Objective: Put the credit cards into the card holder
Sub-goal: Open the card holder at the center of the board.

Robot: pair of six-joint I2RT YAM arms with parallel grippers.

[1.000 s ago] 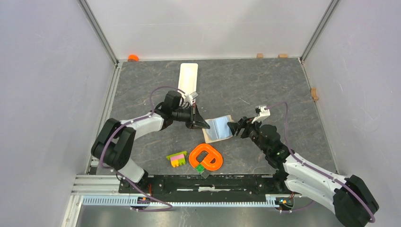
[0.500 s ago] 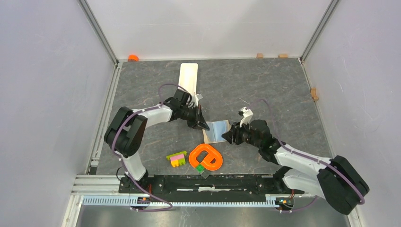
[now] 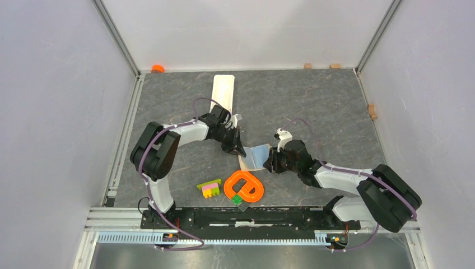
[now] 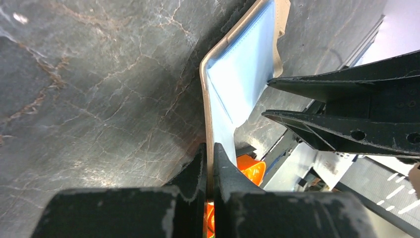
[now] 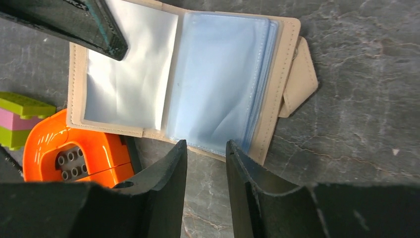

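Note:
The card holder (image 3: pixel 256 155) lies open on the table, beige with light-blue clear sleeves (image 5: pixel 218 79) inside and a clasp tab (image 5: pixel 299 79) on its right. My left gripper (image 4: pixel 209 153) is shut on the edge of its left cover and holds that cover raised on edge (image 4: pixel 237 74). One left finger (image 5: pixel 99 29) shows over the holder's far left corner. My right gripper (image 5: pixel 205 145) stands open at the holder's near edge, with that edge between its fingertips. The credit cards are hidden; I cannot make one out apart from the sleeves.
An orange ring-shaped toy (image 3: pixel 244 186) with a small green brick (image 3: pixel 238 199) lies just in front of the holder. Pink-yellow-green bricks (image 3: pixel 209 188) sit to its left. A long white tray (image 3: pixel 223 92) lies at the back, behind the left arm.
My right gripper has moved left and down to the holder's near edge and its jaws have narrowed. The left gripper moved down, still shut on the holder's left cover.

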